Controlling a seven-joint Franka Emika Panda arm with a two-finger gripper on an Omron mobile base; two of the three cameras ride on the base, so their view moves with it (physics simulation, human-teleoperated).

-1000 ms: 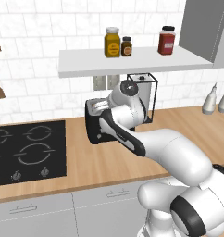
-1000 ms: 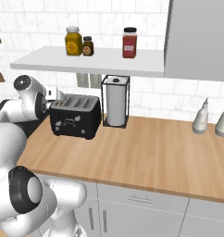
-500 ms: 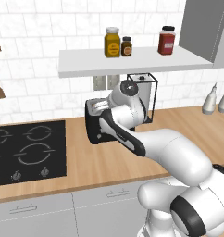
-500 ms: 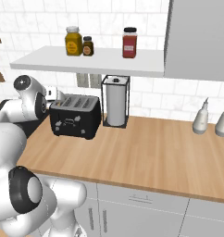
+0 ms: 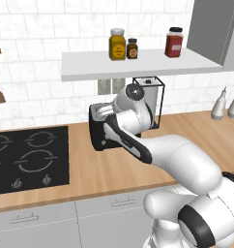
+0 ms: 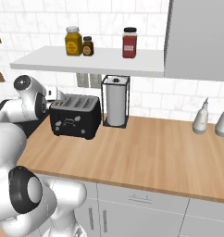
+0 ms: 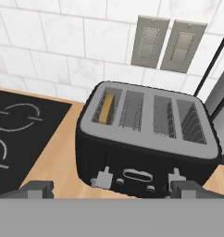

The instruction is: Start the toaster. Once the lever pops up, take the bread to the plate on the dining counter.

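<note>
Gripper [image 7: 111,190] wide, above toaster [image 7: 144,141]; bread [image 7: 106,109] in end slot (lever pressed); risk: fingers slip off small lever.

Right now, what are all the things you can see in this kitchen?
Boxy black four-slot toaster: one, black with silvery top, on the wood counter.
Thin tan bread slice: one, in the toaster's end slot.
Paper towel roll in black frame: one, white, beside the toaster.
Black cooktop: one, set in the counter.
Jars: three, amber, brown, red, on the white shelf.
Bottles: two, grey, by the wall.
Wall outlets: two, grey.
Gripper: one, open, facing the toaster's front.
</note>
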